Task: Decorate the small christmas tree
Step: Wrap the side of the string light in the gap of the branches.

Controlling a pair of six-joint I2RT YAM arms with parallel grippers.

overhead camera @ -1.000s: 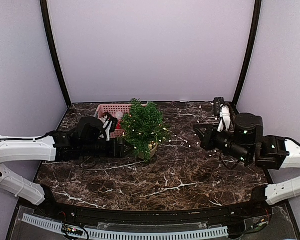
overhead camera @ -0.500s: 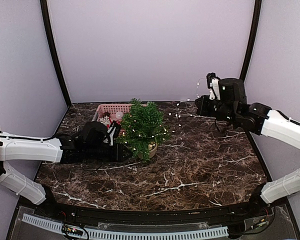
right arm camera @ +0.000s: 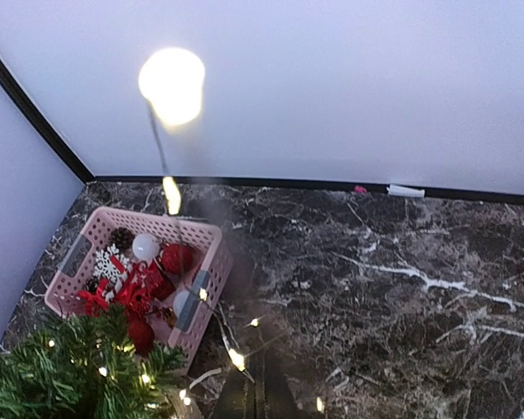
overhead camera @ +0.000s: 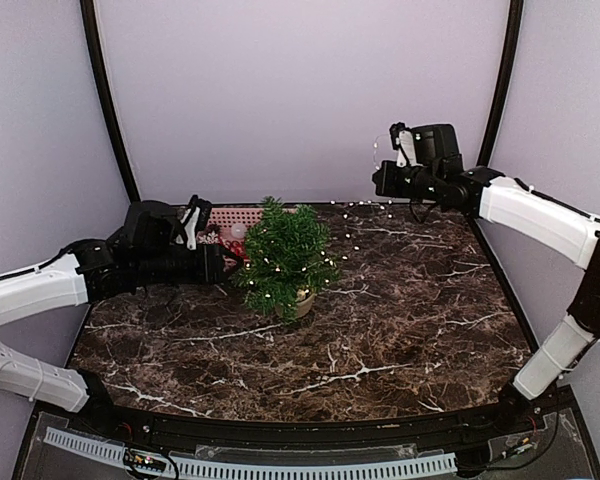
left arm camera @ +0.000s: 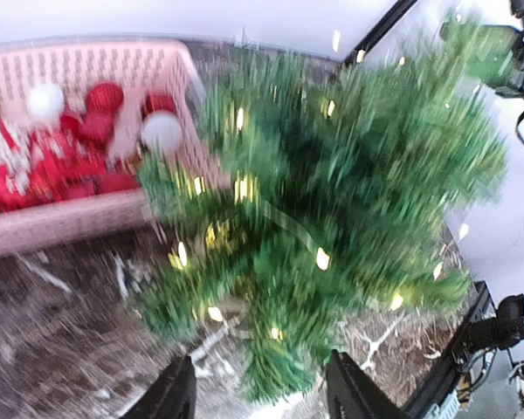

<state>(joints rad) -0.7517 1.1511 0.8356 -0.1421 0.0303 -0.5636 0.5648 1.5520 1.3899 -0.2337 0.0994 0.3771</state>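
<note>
Jaws of the left gripper (left arm camera: 264,389) stand spread at nine o'clock of the small christmas tree (overhead camera: 285,262), mid-table. Right gripper (overhead camera: 378,180), high at two o'clock, pinches its light string (right arm camera: 237,358).

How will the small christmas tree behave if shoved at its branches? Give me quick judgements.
Likely tippy: the small christmas tree is bushy and wide above a narrow pot. Its branches probably flex rather than transmit a push. The light string draped on it runs up to the right end effector, so a pull there may drag it.
</note>
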